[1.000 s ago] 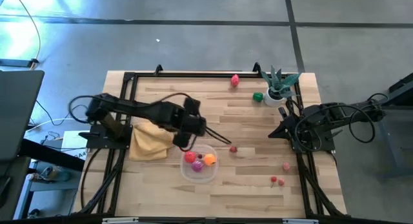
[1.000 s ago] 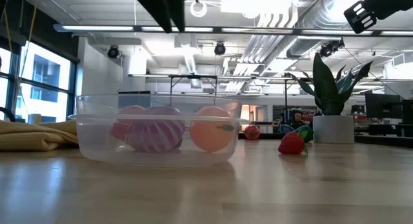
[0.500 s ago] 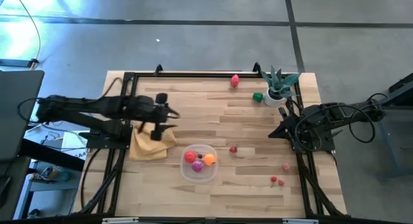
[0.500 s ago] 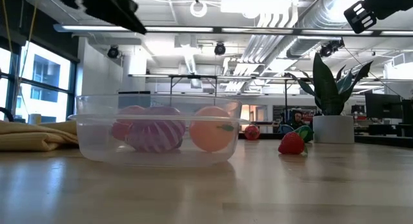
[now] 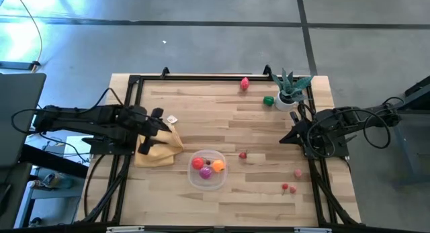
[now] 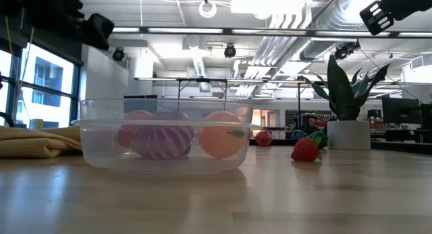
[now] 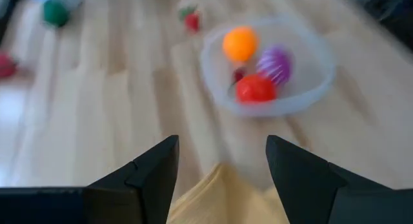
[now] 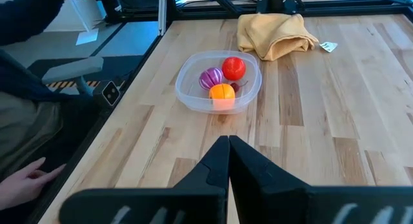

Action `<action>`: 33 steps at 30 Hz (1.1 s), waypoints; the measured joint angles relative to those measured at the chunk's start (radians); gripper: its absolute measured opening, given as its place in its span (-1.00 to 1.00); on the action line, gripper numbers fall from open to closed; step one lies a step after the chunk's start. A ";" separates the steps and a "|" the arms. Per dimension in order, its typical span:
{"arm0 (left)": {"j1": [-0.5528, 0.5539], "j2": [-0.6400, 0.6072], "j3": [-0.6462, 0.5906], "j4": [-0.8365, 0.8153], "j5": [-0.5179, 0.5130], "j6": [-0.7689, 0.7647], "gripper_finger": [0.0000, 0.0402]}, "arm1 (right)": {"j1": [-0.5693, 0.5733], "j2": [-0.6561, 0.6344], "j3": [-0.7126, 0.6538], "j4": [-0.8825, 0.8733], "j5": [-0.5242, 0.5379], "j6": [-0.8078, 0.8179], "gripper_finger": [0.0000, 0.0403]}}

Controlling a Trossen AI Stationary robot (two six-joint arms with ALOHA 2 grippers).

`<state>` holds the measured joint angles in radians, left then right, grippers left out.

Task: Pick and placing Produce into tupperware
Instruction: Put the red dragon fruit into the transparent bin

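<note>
Clear plastic tupperware [image 5: 207, 169] near table [image 5: 201, 102] front, holding red, purple and orange produce [image 5: 207, 167]; shallow, see-through; further pieces [image 5: 243, 154] scattered rightward, likely awaiting pickup; left pincer [image 7: 219, 166] released, empty, above yellow cloth [image 5: 160, 147]; right pincer [image 8: 228, 146] clenched, empty, parked at right edge.

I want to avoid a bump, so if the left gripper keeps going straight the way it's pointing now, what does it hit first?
Probably the yellow cloth, just ahead of the open left gripper and below its line. Past that lies the clear container. Depth is hard to judge.
</note>
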<state>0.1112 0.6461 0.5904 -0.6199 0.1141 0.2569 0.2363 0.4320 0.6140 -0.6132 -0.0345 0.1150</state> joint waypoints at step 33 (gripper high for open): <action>0.000 -0.001 0.001 -0.032 -0.205 0.140 0.10 | 0.000 0.000 0.000 0.000 0.000 0.000 -1.00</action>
<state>0.1112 0.6453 0.5912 -0.6521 -0.0906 0.3965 0.2363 0.4320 0.6140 -0.6132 -0.0345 0.1150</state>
